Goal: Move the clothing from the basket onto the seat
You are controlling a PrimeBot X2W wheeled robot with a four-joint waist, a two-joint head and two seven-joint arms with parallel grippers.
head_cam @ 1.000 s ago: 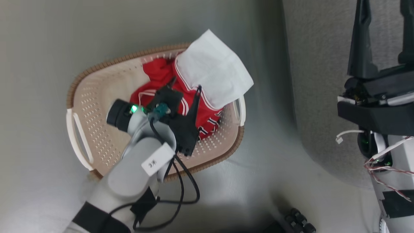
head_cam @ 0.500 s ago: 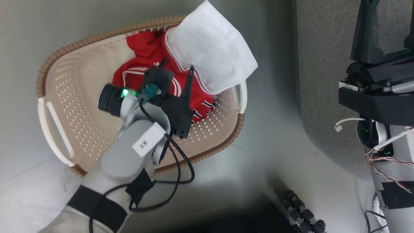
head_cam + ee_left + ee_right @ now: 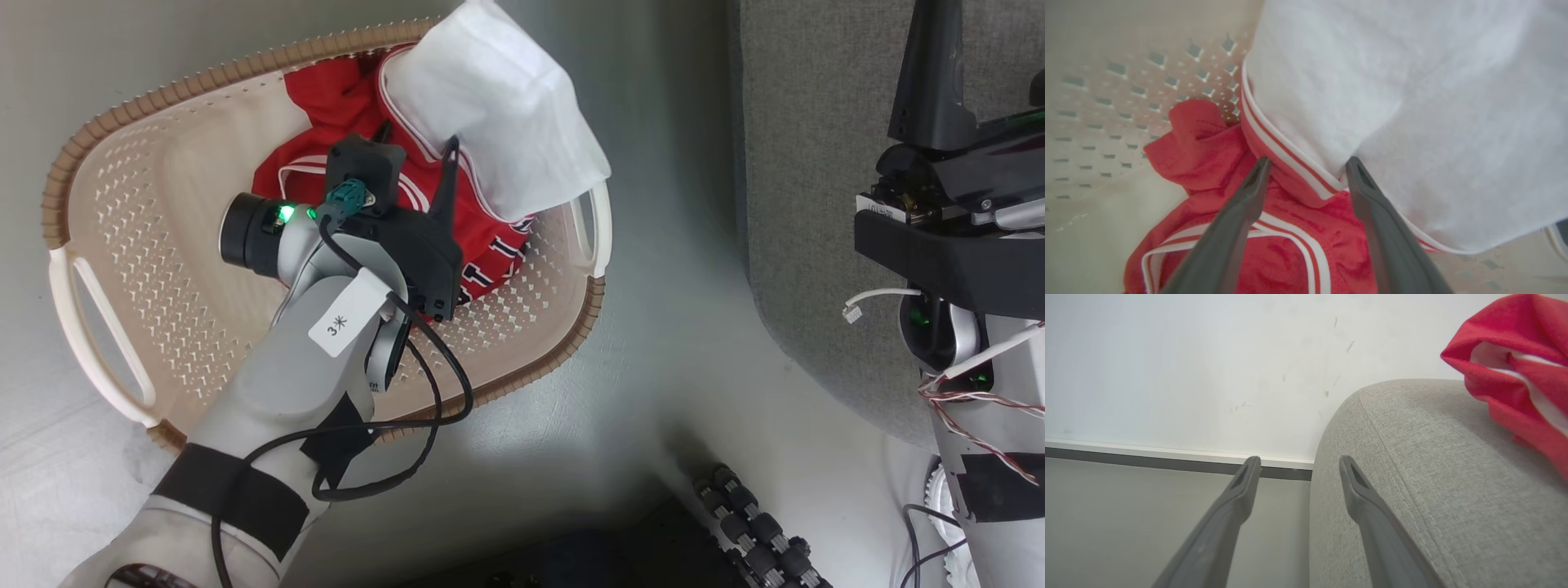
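1. Two dark fingers of your left claw (image 3: 1308, 163) stand wide apart, gripping nothing, and point down into the perforated laundry basket (image 3: 122, 147).
2. Between their tips lies the red-and-white striped hem (image 3: 1290, 159) of a red garment turned inside out. Its white inner side (image 3: 1392, 102) spreads beyond the tips and to their right, and in the head view it drapes over the basket's brown rim.
3. Nearer the wrist, under both fingers, lies more red clothing (image 3: 1282, 253) with white trim. A red fold (image 3: 1196, 147) bunches just beside the finger on that view's left.
4. You cannot tell whether the tips touch the cloth.
5. Dark lettering (image 3: 498, 253) edged in white shows on red cloth just right of the claw's body.
6. Your right claw (image 3: 1299, 461) is spread open and empty. One finger lies over the grey seat (image 3: 1412, 477) at its rounded edge, the other over the floor (image 3: 1126, 518), with a white wall (image 3: 1167, 355) ahead.
7. Up and right of that claw, a red piece with white trim (image 3: 1506, 375) rests on the seat's top.
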